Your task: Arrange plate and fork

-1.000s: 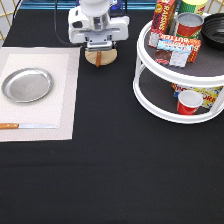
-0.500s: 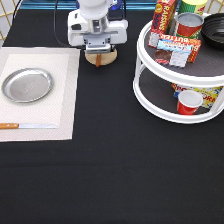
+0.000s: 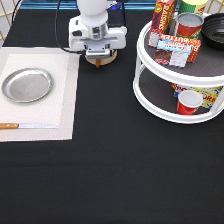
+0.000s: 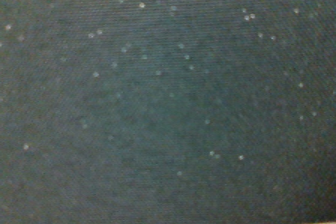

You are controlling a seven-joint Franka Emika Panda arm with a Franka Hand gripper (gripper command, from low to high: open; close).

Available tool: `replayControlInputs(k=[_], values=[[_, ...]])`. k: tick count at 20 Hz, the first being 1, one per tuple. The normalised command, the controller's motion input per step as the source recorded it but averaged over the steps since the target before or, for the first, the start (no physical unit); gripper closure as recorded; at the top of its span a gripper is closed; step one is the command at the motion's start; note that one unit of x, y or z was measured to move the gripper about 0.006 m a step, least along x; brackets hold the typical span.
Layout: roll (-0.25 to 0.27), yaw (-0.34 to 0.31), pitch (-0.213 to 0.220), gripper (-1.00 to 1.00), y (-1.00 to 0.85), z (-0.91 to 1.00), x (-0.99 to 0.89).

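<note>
At twelve o'clock on the desk, the gripper (image 3: pixel 98 59) is held over the wooden disc (image 3: pixel 101 58); jaw state cannot be told. The plate (image 3: pixel 27 84) is seen set on the mat (image 3: pixel 65 95); fork not seen.

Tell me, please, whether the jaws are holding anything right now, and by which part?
It cannot be told. The gripper sits low over the wooden disc at the exterior view's top, its body hiding any contact. The plate lies untouched on the placemat.

This looks like a robotics lab staged as a dining setting. A black cloth-covered table (image 3: pixel 115 170) carries a cream placemat (image 3: pixel 65 100) with a metal plate (image 3: pixel 27 85) and a knife (image 3: pixel 25 126), while a white two-tier turntable (image 3: pixel 175 107) holds grocery boxes, cans and a red cup (image 3: pixel 189 101), with cables trailing behind.
</note>
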Motion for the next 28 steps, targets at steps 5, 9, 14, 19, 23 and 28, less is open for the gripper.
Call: replayControlInputs(k=[5, 9, 14, 19, 23, 28], values=[[-0.069, -0.077, -0.065, 1.00, 0.07, -0.04, 0.00], [-0.142, -0.092, -0.125, 1.00, 0.19, -0.12, 0.00], [-0.190, -0.065, -0.155, 1.00, 0.28, -0.16, -0.03], [-0.211, 0.008, -0.185, 1.00, 0.27, -0.16, -0.11], [-0.182, 0.045, -0.122, 1.00, 0.20, 0.08, 0.00], [-0.051, 0.074, 0.010, 1.00, -0.01, 0.57, 0.00]])
